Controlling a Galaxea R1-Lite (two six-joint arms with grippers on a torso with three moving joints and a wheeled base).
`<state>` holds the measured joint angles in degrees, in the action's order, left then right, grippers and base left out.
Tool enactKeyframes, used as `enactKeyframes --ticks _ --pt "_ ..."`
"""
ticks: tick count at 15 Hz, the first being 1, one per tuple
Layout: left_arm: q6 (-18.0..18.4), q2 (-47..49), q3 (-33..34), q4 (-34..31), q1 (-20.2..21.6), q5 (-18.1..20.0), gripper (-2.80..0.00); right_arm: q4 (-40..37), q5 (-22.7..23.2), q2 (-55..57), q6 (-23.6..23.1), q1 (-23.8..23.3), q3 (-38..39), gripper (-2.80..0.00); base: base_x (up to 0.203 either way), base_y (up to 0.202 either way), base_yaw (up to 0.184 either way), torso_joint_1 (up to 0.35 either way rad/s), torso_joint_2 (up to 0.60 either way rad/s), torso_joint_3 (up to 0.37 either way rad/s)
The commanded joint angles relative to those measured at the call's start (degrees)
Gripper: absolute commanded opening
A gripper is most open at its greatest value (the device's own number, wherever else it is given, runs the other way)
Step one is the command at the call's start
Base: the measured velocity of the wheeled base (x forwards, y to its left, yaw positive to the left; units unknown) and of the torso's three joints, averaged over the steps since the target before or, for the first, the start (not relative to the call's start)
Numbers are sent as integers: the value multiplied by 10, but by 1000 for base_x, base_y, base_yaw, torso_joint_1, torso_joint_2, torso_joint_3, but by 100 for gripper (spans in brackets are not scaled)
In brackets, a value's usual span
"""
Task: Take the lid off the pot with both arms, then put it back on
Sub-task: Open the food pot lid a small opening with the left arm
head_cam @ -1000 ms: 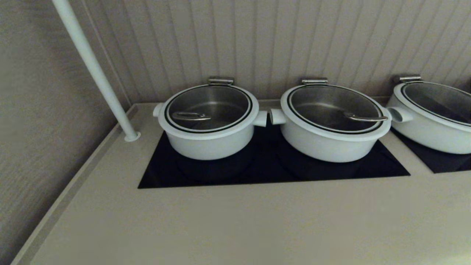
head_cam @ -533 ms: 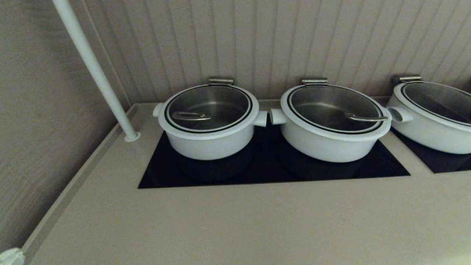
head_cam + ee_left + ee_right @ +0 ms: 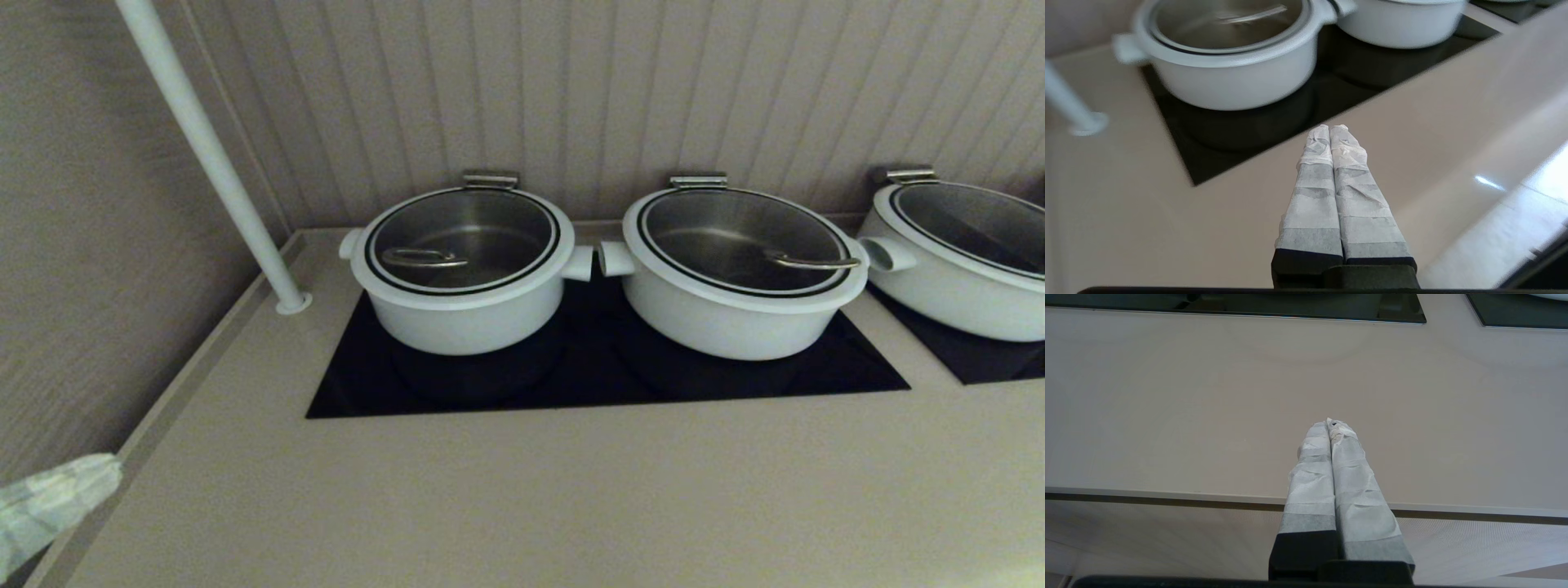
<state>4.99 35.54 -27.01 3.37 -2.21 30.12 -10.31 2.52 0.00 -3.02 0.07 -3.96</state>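
Observation:
The pot [image 3: 465, 314] is white, deep and straight-walled, and stands at the left of the black cooktop [image 3: 604, 376]. Its glass lid [image 3: 462, 241] with a looped wire handle [image 3: 423, 259] sits closed on it. Both also show in the left wrist view, the pot [image 3: 1229, 81] under the lid [image 3: 1224, 22]. My left gripper [image 3: 114, 469] enters at the lower left edge, far from the pot; in the left wrist view [image 3: 1329, 127] its taped fingers are shut and empty above the counter. My right gripper [image 3: 1329, 422] is shut and empty near the counter's front edge, outside the head view.
A wider white pot [image 3: 735, 286] with its own lid stands right of the task pot, and a third [image 3: 955, 261] at the far right. A white pole [image 3: 208, 151] rises from the counter's back left. A panelled wall stands behind. The beige counter [image 3: 531, 490] stretches in front.
My left gripper has risen further into the head view at the lower left edge. The pots and lids have not moved.

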Motion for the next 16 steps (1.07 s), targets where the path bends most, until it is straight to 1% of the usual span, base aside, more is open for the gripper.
enactKeyframes --ticks 1,3,5,8,12,13,16 --pt "0 46 -8 0 -32 2 -280 -1 0 1 -1 0 0 -280 0 0 0 0 0 0" --pt "3 75 -8 3 -51 1 -280 -1 0 1 -1 0 0 -280 0 0 0 0 0 0" --pt "13 112 -7 17 -59 1 -280 -1 0 1 -1 0 0 -280 0 0 0 0 0 0" --pt "20 190 -6 81 -63 1 -280 -1 0 1 -1 0 0 -280 0 0 0 0 0 0" --pt "29 303 -8 193 -64 -6 -280 -1 0 1 -1 0 0 -280 0 0 0 0 0 0" --pt "31 319 -10 204 -64 -8 -280 -1 0 1 -1 0 0 -280 0 0 0 0 0 0" --pt "33 356 -33 209 -64 -9 -280 -1 0 1 -1 0 0 -280 0 0 0 0 0 0"
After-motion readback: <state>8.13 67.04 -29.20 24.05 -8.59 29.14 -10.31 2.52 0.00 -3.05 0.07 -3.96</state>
